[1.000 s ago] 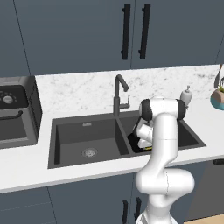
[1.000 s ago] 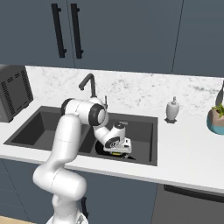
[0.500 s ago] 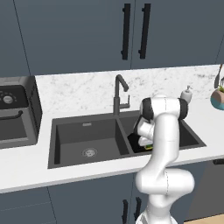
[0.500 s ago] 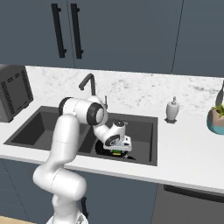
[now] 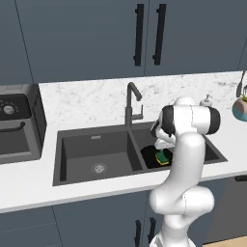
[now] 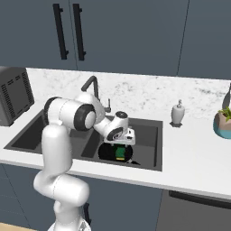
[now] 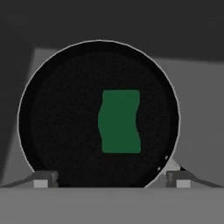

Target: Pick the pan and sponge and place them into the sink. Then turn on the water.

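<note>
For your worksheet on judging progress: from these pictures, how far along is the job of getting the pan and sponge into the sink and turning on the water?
Done: the pan lies in the right basin of the sink, and the sponge rests inside the pan. In hand: nothing; the tool hovers open above the sponge. Left: the water; the tap shows no stream.

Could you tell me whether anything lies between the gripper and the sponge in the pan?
Nothing: in the hand view the open gripper looks straight down at the sponge lying in the pan, with bare space between.
</note>
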Motion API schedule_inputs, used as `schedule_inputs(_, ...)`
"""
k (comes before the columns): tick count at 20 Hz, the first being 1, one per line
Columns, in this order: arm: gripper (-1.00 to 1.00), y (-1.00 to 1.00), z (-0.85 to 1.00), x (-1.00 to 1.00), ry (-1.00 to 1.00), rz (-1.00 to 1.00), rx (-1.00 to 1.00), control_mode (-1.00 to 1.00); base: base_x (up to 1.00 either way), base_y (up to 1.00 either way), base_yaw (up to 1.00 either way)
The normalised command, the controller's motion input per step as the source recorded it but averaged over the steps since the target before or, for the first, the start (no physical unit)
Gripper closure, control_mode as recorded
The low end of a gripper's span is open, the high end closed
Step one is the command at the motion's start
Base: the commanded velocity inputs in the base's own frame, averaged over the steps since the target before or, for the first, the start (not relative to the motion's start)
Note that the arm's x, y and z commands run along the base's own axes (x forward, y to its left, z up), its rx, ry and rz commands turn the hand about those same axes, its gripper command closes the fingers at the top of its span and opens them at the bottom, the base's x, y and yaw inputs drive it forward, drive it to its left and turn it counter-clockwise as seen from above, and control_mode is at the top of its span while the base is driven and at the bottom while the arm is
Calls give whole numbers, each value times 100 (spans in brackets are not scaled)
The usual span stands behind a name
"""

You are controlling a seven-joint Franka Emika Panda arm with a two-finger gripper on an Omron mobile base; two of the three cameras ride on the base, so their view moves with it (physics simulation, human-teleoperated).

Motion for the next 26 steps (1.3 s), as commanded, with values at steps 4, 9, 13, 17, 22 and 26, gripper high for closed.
schedule_inputs(4,-100,3,100,-28,-10,-1,9,-100,0,0,0)
schedule_inputs(9,-100,0,98,-35,-4,-2,9,-100,0,0,0)
schedule_inputs(13,-100,0,76,-29,0,-3,7,-100,0,0,0)
schedule_inputs(17,-100,-16,24,-9,0,0,12,-100,0,0,0)
schedule_inputs(22,-100,-4,8,-5,-16,2,21,-100,0,0,0)
schedule_inputs(26,-100,3,27,3,-33,1,29,-100,0,0,0)
